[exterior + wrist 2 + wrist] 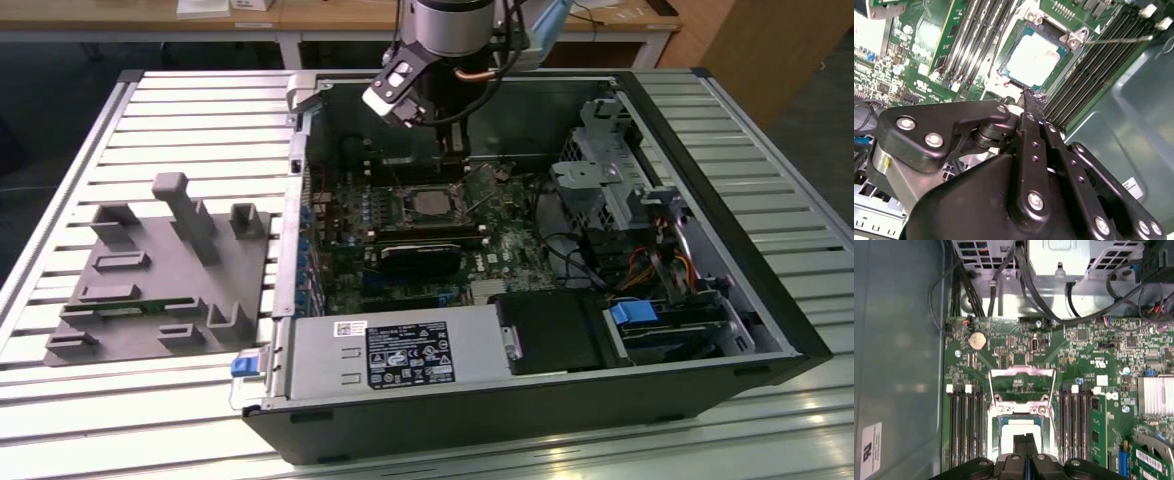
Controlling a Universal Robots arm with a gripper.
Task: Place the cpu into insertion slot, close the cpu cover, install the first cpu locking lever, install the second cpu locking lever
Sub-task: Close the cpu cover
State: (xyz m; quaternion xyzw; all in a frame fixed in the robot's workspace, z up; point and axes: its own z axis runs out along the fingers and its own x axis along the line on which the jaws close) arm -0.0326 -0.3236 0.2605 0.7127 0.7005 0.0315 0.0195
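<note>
The cpu (1010, 430) (1036, 57) lies flat in the insertion slot (995, 436) (427, 205) on the green board, its silvery top facing up. The cpu cover (1023, 371) is swung open beyond the slot, and green board shows through its window. A thin locking lever (1119, 37) sticks out from a corner of the slot, and its end is free. My gripper (1025, 440) (1030, 95) (458, 175) hangs just above one edge of the cpu. Its fingers are shut together with nothing between them.
Black memory slots (966, 425) (1079, 420) run along both sides of the socket. A silvery heatsink block (416, 258) sits near the socket. Cables and a drive cage (627, 200) fill the exterior view's right; the power supply (400, 355) is in front. A grey fixture (160, 270) lies outside the case.
</note>
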